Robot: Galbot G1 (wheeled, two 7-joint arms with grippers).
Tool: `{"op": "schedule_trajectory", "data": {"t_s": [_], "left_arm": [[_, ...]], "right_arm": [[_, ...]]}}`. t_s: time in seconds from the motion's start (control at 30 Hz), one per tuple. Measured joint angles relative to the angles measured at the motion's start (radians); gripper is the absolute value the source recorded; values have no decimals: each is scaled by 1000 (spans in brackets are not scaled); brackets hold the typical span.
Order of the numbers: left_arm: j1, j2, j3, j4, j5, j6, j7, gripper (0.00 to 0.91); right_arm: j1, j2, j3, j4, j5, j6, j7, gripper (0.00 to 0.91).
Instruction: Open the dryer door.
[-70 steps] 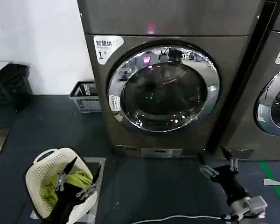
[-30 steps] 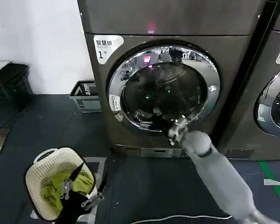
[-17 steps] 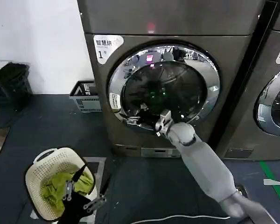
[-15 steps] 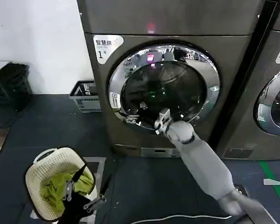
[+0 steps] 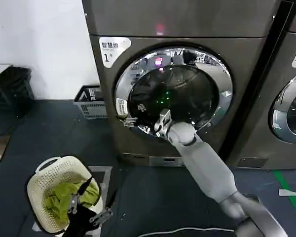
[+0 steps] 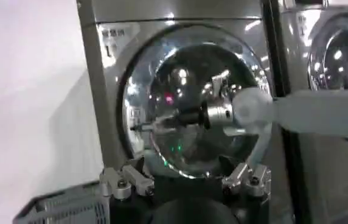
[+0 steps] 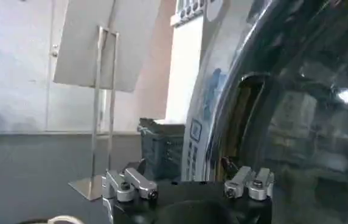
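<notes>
Right gripper [image 5: 129, 121], fingers apart, is reaching the left rim of the round chrome-ringed dark-glass dryer door [image 5: 173, 93] right ahead of it, so next it probably hooks that edge and pulls.

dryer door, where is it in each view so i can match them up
Head view: the dryer door is upper centre, with the right gripper at its lower left rim.
Left wrist view: the door fills the middle, with the right gripper reaching across it.
Right wrist view: the door's chrome ring and glass take up the right side, seen close.
Shared landmark: the small label beside the door's left rim.
</notes>
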Motion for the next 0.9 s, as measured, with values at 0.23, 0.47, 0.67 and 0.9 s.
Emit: {"op": "schedule_trajectory", "data": {"t_s": [0.23, 0.47, 0.67, 0.9], "left_arm": [[-45, 35, -27, 30, -37, 86, -24, 907], [-138, 89, -74, 73, -204, 108, -84, 907], [-245, 197, -126, 158, -348, 69, -67, 907], [-376, 375, -104, 335, -523, 34, -66, 907]], "right_arm": [[-41, -42, 11, 45, 28, -35, -127, 907], [-99, -114, 56, 109, 67, -95, -336, 907], [-163, -192, 106, 199, 78, -91, -541, 907], [-270, -279, 168, 296, 63, -45, -731, 907]]}}
